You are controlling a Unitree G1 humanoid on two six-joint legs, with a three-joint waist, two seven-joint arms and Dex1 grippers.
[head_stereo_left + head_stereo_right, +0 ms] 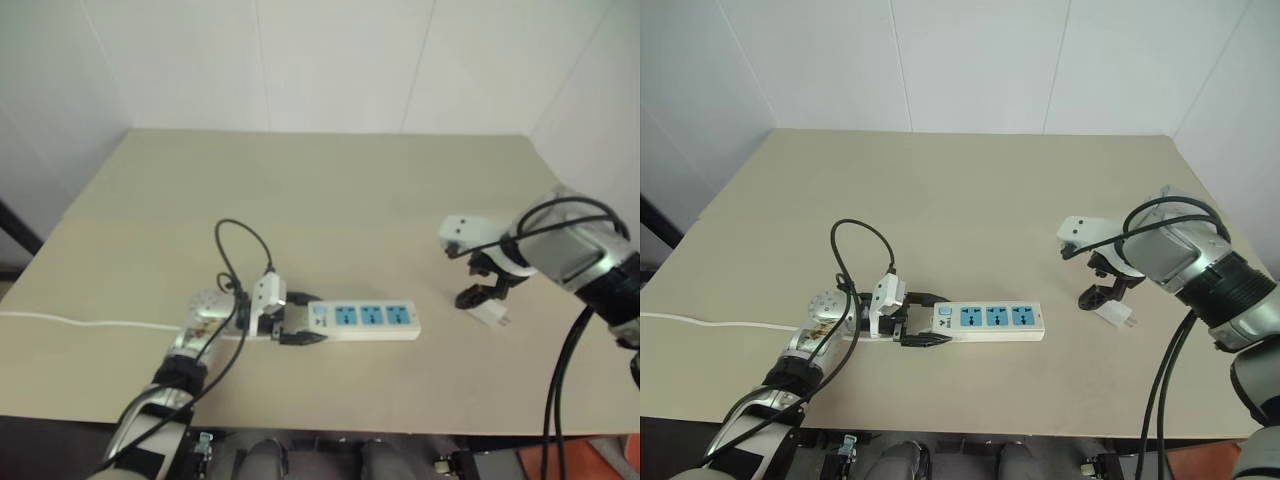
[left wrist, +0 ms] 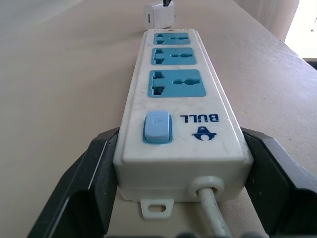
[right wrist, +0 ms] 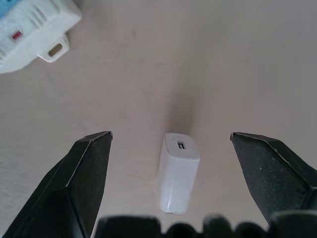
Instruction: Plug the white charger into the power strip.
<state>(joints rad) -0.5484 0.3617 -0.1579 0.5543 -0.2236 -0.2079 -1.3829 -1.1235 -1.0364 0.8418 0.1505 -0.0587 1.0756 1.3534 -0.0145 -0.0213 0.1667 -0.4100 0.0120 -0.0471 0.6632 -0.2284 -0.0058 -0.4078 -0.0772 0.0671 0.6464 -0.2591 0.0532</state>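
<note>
The left claw (image 1: 925, 328) is clamped on the switch end of the strip (image 1: 990, 320), one finger on each long side. The strip lies flat on the tabletop (image 1: 970, 200), its three blue sockets facing up, its cord (image 1: 700, 322) trailing off toward nine o'clock. At three o'clock from the strip, the right claw (image 3: 171, 148) points down with its fingers wide apart, the charger (image 3: 178, 171) lying on the tabletop between them, untouched. The charger sits just off the strip's far end.
</note>
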